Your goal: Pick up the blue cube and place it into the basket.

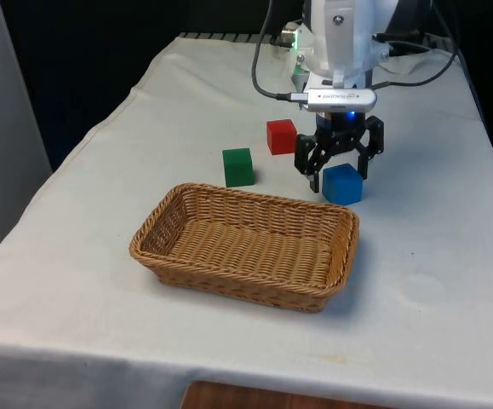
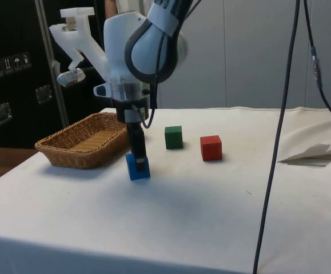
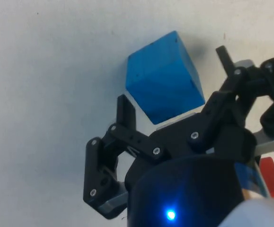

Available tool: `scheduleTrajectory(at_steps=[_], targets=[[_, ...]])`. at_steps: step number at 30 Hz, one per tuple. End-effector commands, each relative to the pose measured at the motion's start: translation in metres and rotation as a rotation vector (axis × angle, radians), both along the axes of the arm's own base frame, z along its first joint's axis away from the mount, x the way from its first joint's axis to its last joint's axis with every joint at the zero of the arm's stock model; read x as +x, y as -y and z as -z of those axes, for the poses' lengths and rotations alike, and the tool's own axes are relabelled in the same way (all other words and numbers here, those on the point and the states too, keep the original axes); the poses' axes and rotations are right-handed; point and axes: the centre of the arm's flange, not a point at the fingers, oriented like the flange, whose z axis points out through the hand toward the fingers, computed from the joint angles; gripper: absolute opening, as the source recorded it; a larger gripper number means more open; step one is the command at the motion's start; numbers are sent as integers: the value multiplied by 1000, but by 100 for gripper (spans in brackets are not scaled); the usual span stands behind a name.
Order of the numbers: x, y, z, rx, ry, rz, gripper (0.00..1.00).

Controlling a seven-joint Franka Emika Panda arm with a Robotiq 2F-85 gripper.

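Observation:
The blue cube point(image 1: 342, 184) rests on the white cloth just past the far right corner of the wicker basket point(image 1: 229, 281). My gripper point(image 1: 341, 175) is lowered over it, open, with one black finger on each side of the cube. In the side view a finger point(image 2: 136, 149) reaches down to the blue cube point(image 2: 138, 168), which stands beside the basket point(image 2: 76, 157). The wrist view has the blue cube point(image 3: 164, 80) between the two fingertips point(image 3: 126, 111), with the gripper point(image 3: 174, 82) not clamped on it.
A green cube point(image 1: 238, 167) and a red cube point(image 1: 281, 136) stand on the cloth to the front view's left of the gripper, beyond the basket. They are also in the side view: green cube point(image 2: 173, 137), red cube point(image 2: 211, 147). A cable point(image 2: 274, 142) hangs across the side view.

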Motion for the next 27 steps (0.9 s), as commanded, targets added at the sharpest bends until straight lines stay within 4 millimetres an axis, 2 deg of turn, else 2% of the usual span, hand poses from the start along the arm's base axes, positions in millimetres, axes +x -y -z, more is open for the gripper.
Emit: scheduleTrajectory(at_steps=[1,2,3,5,8,9,16,19,20,21,27], targets=[[0,1,0,0,0,1,80],[0,1,0,0,0,1,80],[0,1,0,0,0,2,58],[0,1,0,0,1,2,34],[0,1,0,0,1,1,3],[0,1,0,-1,-1,1,0],[0,2,0,0,0,2,0],[1,2,-11,-3,3,3,0],[1,1,-4,0,6,1,0],[2,2,-18,-4,6,2,0],[4,2,-38,-7,6,2,0]])
